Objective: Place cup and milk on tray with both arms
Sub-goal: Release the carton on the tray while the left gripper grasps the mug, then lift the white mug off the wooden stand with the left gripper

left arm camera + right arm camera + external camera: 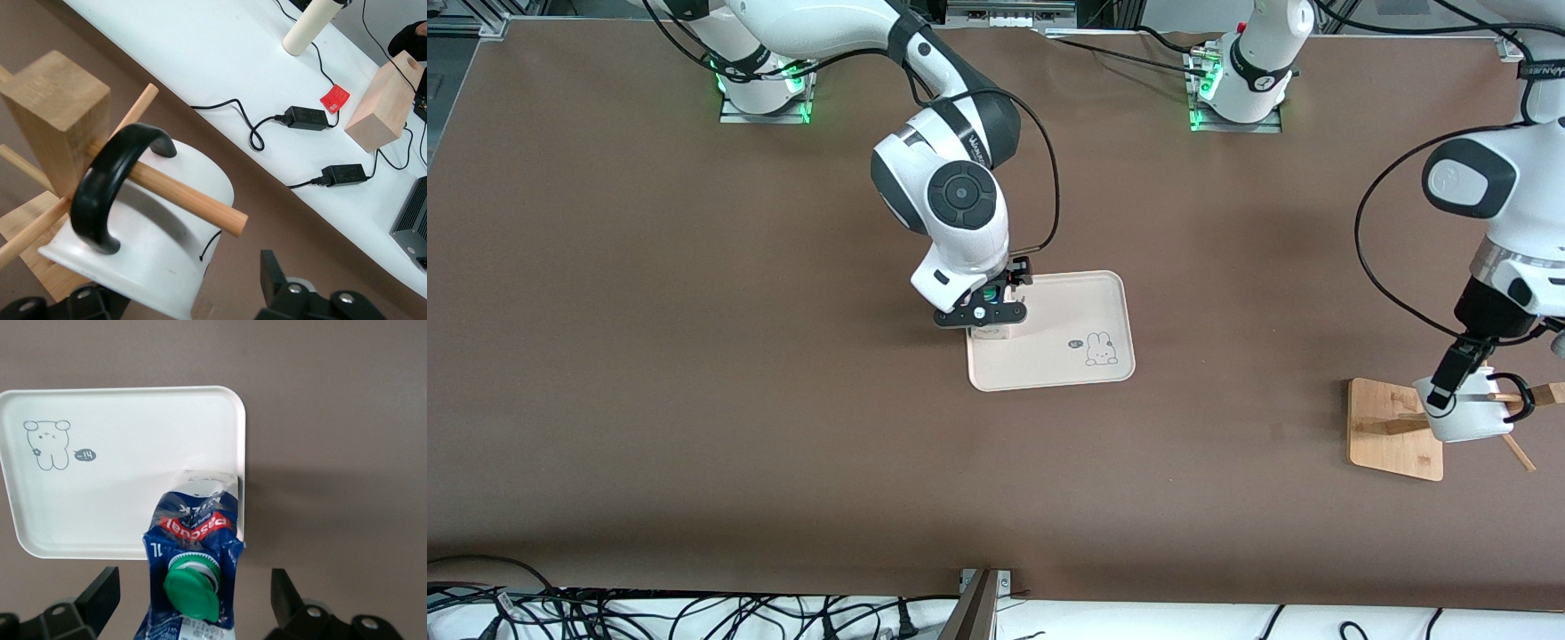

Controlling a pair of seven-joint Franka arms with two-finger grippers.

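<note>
The milk (193, 527) stands upright on the tray (120, 493) at its corner toward the right arm's end, its green cap facing the wrist camera. My right gripper (193, 593) is open over it, one finger on each side, both clear of the carton. In the front view the right gripper (983, 311) hides most of the milk on the tray (1067, 307). The cup (147, 233) hangs by its black handle on a peg of the wooden rack (57, 100). My left gripper (180, 293) is open with the cup between its fingers, also seen in the front view (1463, 391).
The rack's wooden base (1392, 427) sits at the left arm's end of the table, with pegs sticking out sideways. Past the table edge, the left wrist view shows a white surface with power adapters (307, 118), cables and a wooden block (387, 107).
</note>
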